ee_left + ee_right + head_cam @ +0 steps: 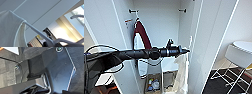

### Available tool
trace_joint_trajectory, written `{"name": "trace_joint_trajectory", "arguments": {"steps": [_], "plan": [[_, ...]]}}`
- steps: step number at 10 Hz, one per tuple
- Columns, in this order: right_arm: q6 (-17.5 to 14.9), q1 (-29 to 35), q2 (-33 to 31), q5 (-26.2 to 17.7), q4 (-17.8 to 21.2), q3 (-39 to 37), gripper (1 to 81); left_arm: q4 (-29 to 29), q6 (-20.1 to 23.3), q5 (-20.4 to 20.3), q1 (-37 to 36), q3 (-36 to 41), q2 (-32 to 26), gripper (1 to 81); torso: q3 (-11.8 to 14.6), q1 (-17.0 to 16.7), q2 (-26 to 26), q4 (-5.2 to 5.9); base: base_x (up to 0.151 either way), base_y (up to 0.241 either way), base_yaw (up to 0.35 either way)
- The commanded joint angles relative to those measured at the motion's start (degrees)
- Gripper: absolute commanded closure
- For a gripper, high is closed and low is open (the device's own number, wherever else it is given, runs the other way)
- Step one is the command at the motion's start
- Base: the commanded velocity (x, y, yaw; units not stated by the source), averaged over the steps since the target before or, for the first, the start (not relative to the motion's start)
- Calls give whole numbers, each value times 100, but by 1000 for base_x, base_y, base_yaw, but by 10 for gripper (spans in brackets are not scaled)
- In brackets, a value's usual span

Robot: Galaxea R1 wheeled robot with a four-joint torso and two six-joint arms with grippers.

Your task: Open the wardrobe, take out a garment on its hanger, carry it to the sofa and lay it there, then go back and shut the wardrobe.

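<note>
Head view | wardrobe (214,37) open | left tool (186,51) grips hanger (37,31), garment (182,72) hanging

Wardrobe (209,37): smooth, matt white panels. Garment (8,31): thin white cloth, softly creased. Hanger (37,31): smooth white plastic. Maroon jacket (142,35) inside the wardrobe: smooth cloth.

Dark robot plate (56,70) above dark grey carpet-tile floor (7,75).

Home bedroom corner — open wardrobe (159,15), hanging maroon jacket (142,35)
</note>
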Motion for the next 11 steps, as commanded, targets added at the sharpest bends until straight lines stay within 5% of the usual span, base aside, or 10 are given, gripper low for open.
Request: {"name": "trace_joint_trajectory", "arguments": {"steps": [1,11], "plan": [[-2,219,19,-191,19,31,10,152,41,-368,-872,441,-269,811,0,0,0,0,0,0,0],[-2,237,10,-138,19,31,10,380,41,-623,-275,854,-981,811,0,0,0,0,0,0,0]]}}
